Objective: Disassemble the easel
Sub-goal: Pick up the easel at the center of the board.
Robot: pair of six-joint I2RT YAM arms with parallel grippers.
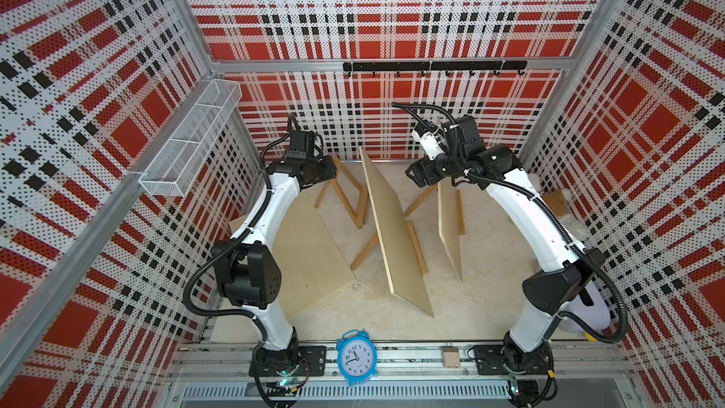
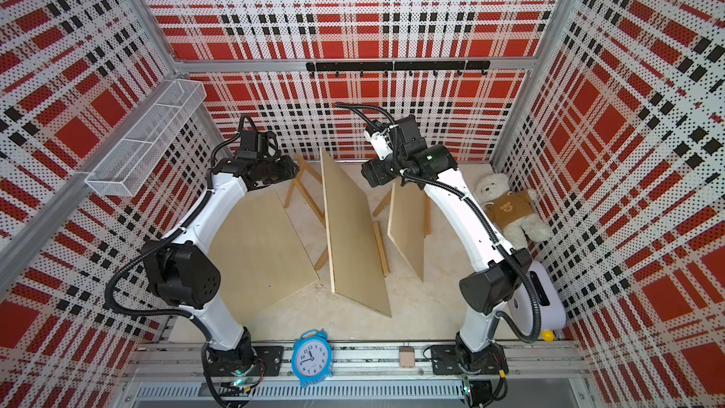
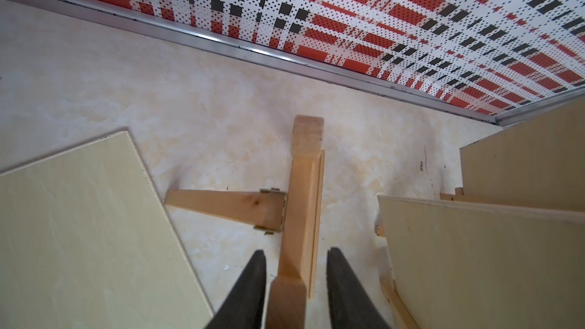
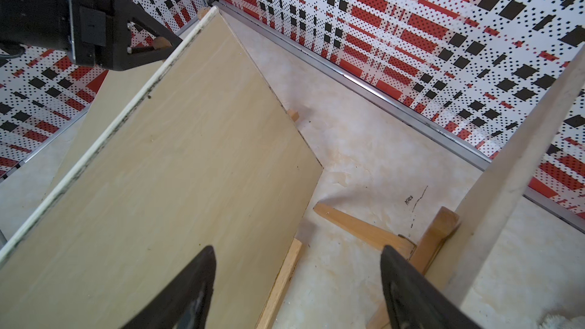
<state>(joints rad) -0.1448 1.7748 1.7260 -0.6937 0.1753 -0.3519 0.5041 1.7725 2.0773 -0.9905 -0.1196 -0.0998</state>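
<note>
The black right claw (image 4: 298,250) gapes wide, gripping nothing. A large pale plywood board (image 4: 177,159) leans ahead of one finger; a hinged light-wood easel frame (image 4: 364,232) stands just beyond the other.

The blue alarm clock (image 1: 356,357) shows numerals 1–12.

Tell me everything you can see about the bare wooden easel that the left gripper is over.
The bare easel is an unpainted wooden frame standing on the tabletop near the back wall, between the flat board and the leaning board. It carries no board. In the left wrist view a back leg joins its top post through a small metal hinge. The left gripper straddles that post, jaws open, with a gap on each side.
</note>
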